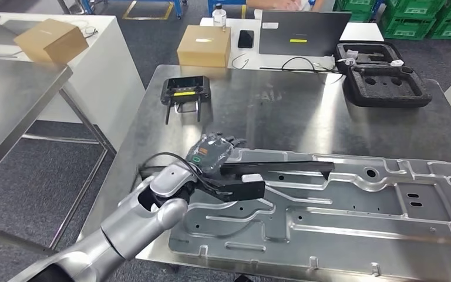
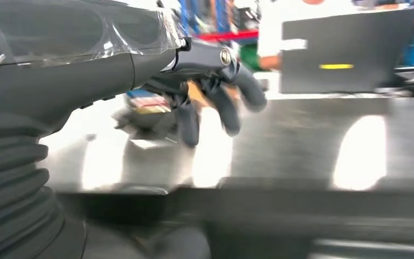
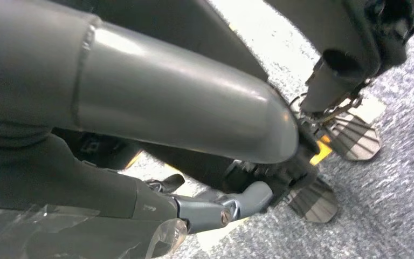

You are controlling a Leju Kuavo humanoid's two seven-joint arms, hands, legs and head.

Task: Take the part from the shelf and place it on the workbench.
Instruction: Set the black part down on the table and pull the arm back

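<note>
The part, a large stamped silver metal panel (image 1: 352,205), lies flat on the steel workbench (image 1: 270,106) near its front edge. My left hand (image 1: 214,151) hovers over the panel's far left corner with my silver arm reaching in from the lower left. In the left wrist view, which is blurred, the left hand (image 2: 215,97) has its dark fingers (image 2: 187,121) apart and hanging down with nothing in them. My right hand (image 3: 215,213) hangs beside my body above the carpet, thumb out, holding nothing.
On the bench's far side are a black controller (image 1: 185,89), a cardboard box (image 1: 204,46), a laptop (image 1: 302,32) and an open black foam case (image 1: 381,82). A second steel table (image 1: 12,100) stands to the left, with a white counter and box (image 1: 51,40) behind it.
</note>
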